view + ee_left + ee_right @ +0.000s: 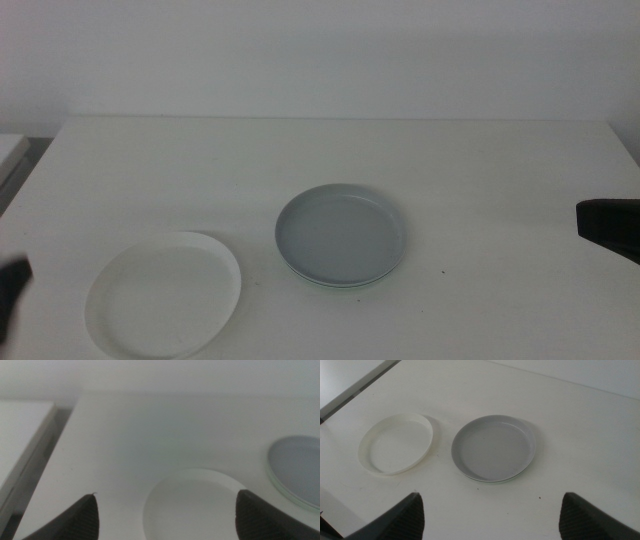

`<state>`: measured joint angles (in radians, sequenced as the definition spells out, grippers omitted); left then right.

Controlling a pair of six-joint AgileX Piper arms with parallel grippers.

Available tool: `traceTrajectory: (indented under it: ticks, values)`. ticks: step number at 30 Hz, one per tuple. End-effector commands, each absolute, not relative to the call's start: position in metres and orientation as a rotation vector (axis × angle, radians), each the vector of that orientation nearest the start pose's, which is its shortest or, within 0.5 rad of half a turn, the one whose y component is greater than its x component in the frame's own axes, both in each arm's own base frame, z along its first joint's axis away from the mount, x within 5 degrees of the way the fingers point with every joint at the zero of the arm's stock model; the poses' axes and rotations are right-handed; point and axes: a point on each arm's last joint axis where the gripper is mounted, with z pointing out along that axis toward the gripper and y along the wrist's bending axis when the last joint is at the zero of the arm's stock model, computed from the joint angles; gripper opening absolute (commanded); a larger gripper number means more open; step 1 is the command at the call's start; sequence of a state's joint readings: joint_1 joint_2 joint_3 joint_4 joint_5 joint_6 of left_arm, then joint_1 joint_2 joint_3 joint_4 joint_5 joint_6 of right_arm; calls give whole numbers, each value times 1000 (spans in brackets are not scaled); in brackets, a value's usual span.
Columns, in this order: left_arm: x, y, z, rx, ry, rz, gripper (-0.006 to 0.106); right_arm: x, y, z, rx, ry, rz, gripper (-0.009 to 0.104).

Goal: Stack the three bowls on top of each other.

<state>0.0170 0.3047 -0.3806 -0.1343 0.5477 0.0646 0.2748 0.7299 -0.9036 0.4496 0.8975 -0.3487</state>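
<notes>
Sitting apart, white bowl [164,296] near table [330,160] edge, grey-blue bowl [340,235] centred, both pincers wide.

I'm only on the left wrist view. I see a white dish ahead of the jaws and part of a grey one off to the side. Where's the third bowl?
Observer: The pale mint green bowl is under the grey-blue bowl. Only a thin strip of its rim shows past the grey-blue one's near edge.
Operator: Okay, so two are stacked. Where's the other arm?
Observer: The right gripper is at the right edge of the middle view, jaws open, apart from the stacked pair and holding nothing.
</notes>
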Motion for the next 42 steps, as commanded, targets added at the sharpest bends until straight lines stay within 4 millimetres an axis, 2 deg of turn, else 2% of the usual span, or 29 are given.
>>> traceTrajectory:
  ticks: [1, 3, 5, 7, 9, 15, 18, 21, 25, 31, 39, 42]
  values:
    - [85, -6, 308, -18, 2104, -108, 94, 112, 63, 378, -553, 2082, 493, 80]
    - [100, -8, 333, 0, 2246, -125, 94, 112, 63, 378, -553, 2082, 493, 80]
    - [117, -9, 344, 14, 2398, -142, 94, 112, 63, 378, -553, 2082, 493, 80]
    - [133, -9, 352, 20, 2496, -153, 94, 112, 63, 378, -553, 2082, 493, 80]
    - [153, -9, 349, 18, 2582, -171, 94, 112, 63, 378, -553, 2082, 493, 80]
    - [204, -10, 315, -20, 2734, -213, 94, 112, 63, 378, -553, 2082, 493, 80]
    - [228, -8, 298, -24, 2731, -194, 94, 112, 63, 378, -553, 2082, 493, 80]
    - [244, -1, 280, -73, 2781, -190, 94, 112, 63, 378, -553, 2082, 493, 80]
    - [253, 18, 251, -99, 2829, -237, 94, 112, 63, 378, -553, 2082, 493, 80]
    - [262, 25, 197, -194, 2872, -312, 94, 112, 63, 378, -553, 2082, 493, 79]
    - [275, 26, 154, -240, 2955, -349, 94, 112, 63, 378, -553, 2082, 493, 79]
    - [276, 26, 143, -256, 2991, -364, 89, 112, 63, 378, -553, 2082, 493, 79]
